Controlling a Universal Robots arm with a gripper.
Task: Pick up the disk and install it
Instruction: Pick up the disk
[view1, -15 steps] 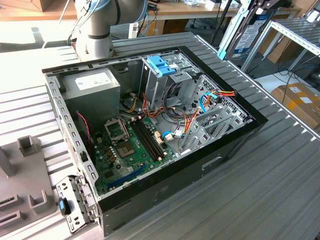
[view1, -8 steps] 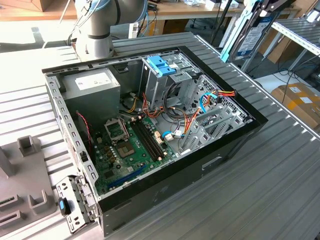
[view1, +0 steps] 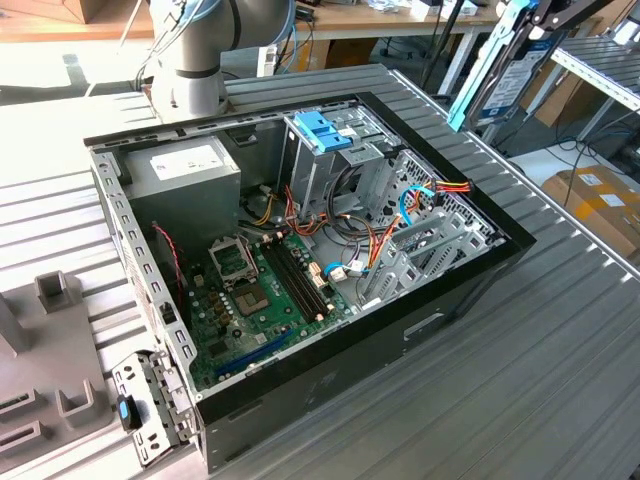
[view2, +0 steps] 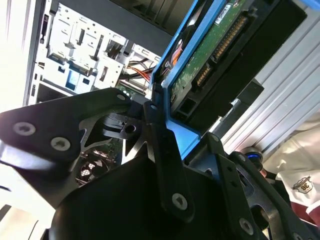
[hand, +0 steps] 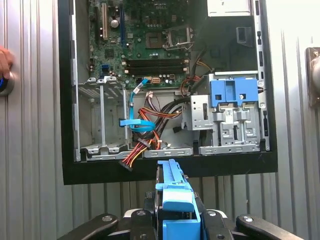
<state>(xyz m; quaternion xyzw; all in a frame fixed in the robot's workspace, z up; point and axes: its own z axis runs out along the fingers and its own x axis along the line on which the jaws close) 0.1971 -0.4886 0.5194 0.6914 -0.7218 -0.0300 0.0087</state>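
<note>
The disk (view1: 497, 78), a dark drive in light-blue rails, hangs tilted in the air beyond the far corner of the open computer case (view1: 520, 240), at the exterior view's upper right. My gripper (view1: 532, 14) is shut on its upper end. In the second wrist view the disk (view2: 220, 45) shows its green circuit board and connector, clamped in my gripper (view2: 182, 135) between black fingers (view2: 162, 145). In the first wrist view the disk's blue rail (hand: 175, 197) points at the case (hand: 67, 100) below, just outside its black rim.
Inside the case, a blue handle on a grey cage (view1: 322, 130) (hand: 234, 92) stands beside grey metal bays (hand: 102, 120) and loose coloured cables (hand: 142, 142). A person's hand (hand: 4, 65) shows at the left edge of the first wrist view. Grey fixtures (view1: 50, 340) and a cardboard box (view1: 600, 200) flank the table.
</note>
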